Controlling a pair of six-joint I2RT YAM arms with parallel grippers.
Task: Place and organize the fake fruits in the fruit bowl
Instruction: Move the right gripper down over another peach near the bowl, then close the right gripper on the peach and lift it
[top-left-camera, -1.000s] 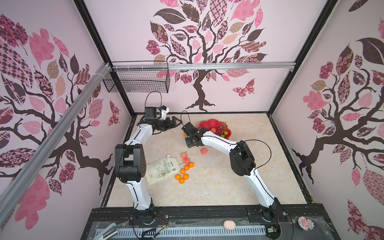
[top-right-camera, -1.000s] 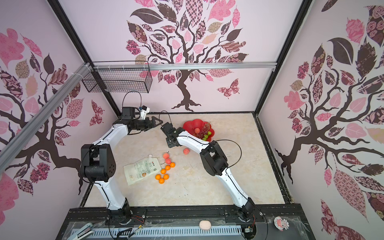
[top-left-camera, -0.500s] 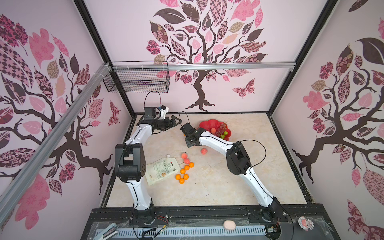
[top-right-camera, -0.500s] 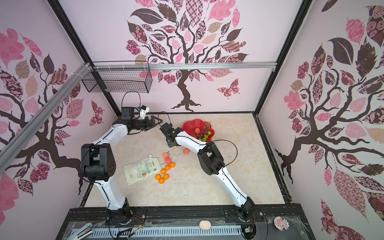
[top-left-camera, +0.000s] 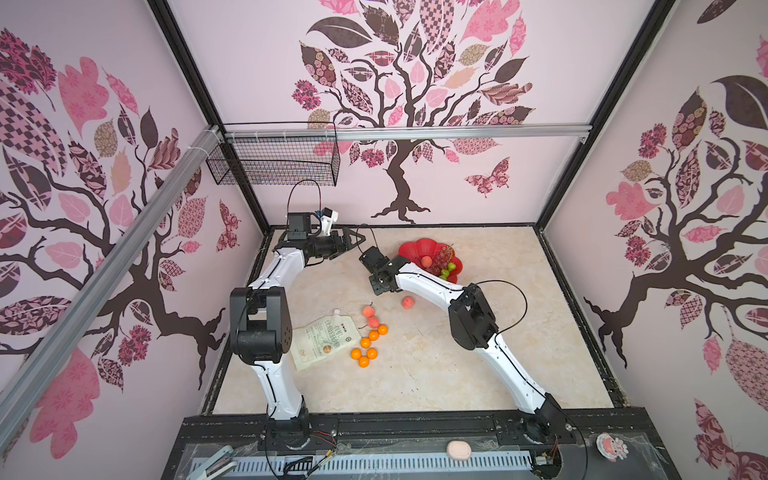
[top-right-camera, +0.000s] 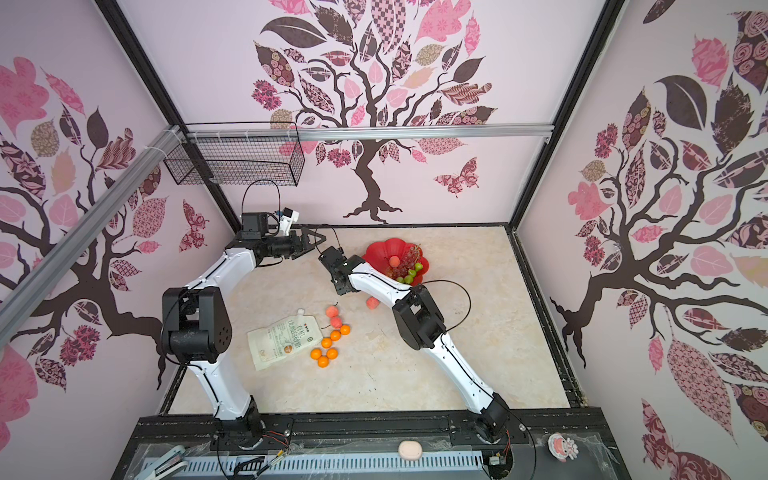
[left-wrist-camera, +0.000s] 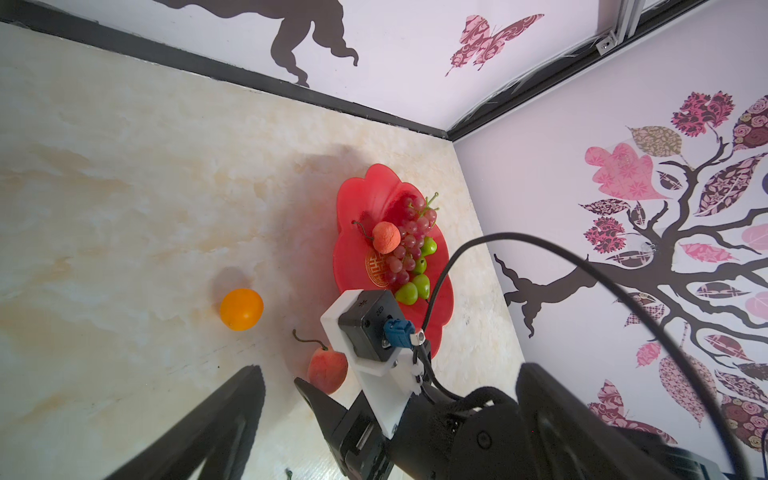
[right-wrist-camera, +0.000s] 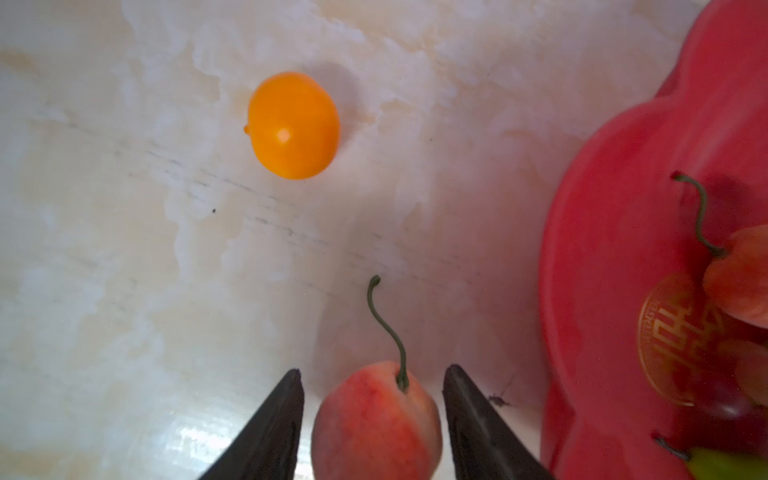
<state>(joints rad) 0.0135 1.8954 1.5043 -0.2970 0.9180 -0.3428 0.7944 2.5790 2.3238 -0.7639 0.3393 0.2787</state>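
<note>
— Now, starting at the right claw (right-wrist-camera: 374, 368): how are its jaws standing?
— Spread, close above the floor. Its two dark fingers (right-wrist-camera: 266, 436) are flanking a pink-red peach (right-wrist-camera: 376, 419); a thin strip of pale floor is showing on each flank, so nothing is being pinched. The peach's green stem (right-wrist-camera: 388, 328) is curling away past the fingertips.
— And what is lying under and around it?
— Cream marbled floor (right-wrist-camera: 124, 291), faintly scuffed, is running out to a black skirting (left-wrist-camera: 249, 79). Pale pink walls (top-left-camera: 249, 62) printed with a dark tree, patterned leaves and butterflies are closing in three sides; an aluminium rail (top-left-camera: 457, 132) is crossing the back wall, and a black wire basket (top-left-camera: 274, 162) is hanging from it at the left corner.
— Where is the fruit sitting relative to that claw?
— One orange (right-wrist-camera: 293, 124) is resting on bare floor beyond the fingertips, apart from the peach. The fruit bowl (left-wrist-camera: 353, 199) is lying just beside the claw, toward the right wall, and is holding a stemmed peach (left-wrist-camera: 386, 237), the grape bunch (left-wrist-camera: 411, 226) and green pears (left-wrist-camera: 406, 293) partly over its gold emblem (left-wrist-camera: 375, 270). In both top views a single peach (top-left-camera: 408, 302) is lying beside the right forearm (top-left-camera: 424, 282); farther toward the front, two peaches (top-left-camera: 368, 311) and a cluster of oranges (top-left-camera: 365, 343) are lying beside a white pouch (top-left-camera: 324, 338).
— And the left claw (top-left-camera: 356, 240)?
— Spread, holding nothing, hovering near the back-left of the floor.
</note>
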